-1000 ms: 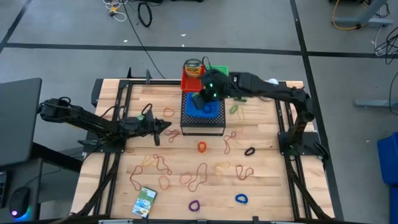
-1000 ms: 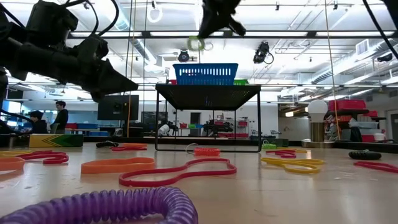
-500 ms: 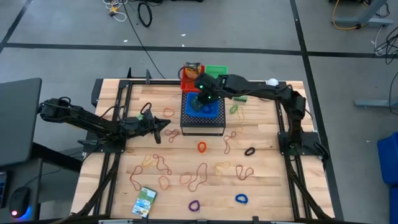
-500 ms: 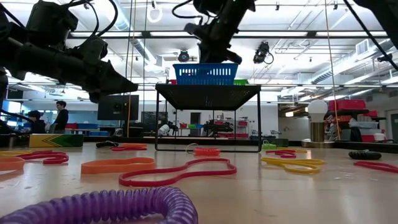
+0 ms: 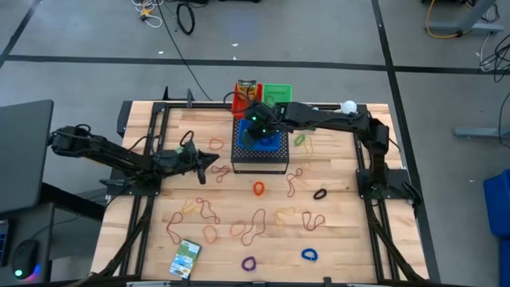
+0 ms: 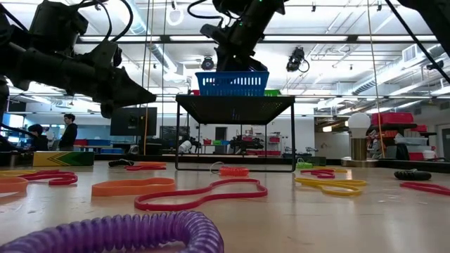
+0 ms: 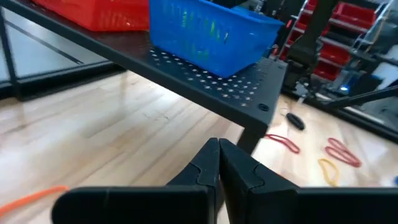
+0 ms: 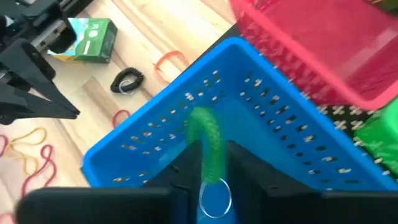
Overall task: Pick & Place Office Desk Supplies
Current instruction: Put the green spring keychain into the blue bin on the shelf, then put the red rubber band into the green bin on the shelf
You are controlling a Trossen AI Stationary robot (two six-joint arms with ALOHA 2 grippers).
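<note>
My right gripper (image 5: 256, 131) hangs over the blue basket (image 5: 263, 143), pointing slantwise down, also in the low view (image 6: 232, 62). A thick green coiled loop (image 8: 209, 140) stands blurred between its slightly parted fingers, above the basket's floor. The basket sits on a black perforated stand (image 5: 259, 162). My left gripper (image 5: 213, 162) hovers shut left of the stand, holding nothing (image 7: 219, 148). Rubber bands (image 5: 255, 227), a black loop (image 5: 320, 193), a purple loop (image 5: 249, 262), a blue loop (image 5: 309, 255) and a green-white box (image 5: 185, 257) lie on the table. My right gripper has the green loop's upper part (image 8: 211, 163) between its two fingers, which come from above and slant down into the basket. Whether the fingers touch the loop I cannot tell. The loop reaches out past the fingertips toward the basket's floor.
A red basket (image 5: 243, 102) and a green basket (image 5: 277, 94) stand behind the blue one on the stand. A white ball (image 5: 348, 104) sits at the far right. Bare wood lies left of the stand and along the near edge.
My right gripper has come down toward the blue basket and a little toward the table's left, carrying the green loop. The loop hung clear above the basket a second ago and is now down at the basket.
</note>
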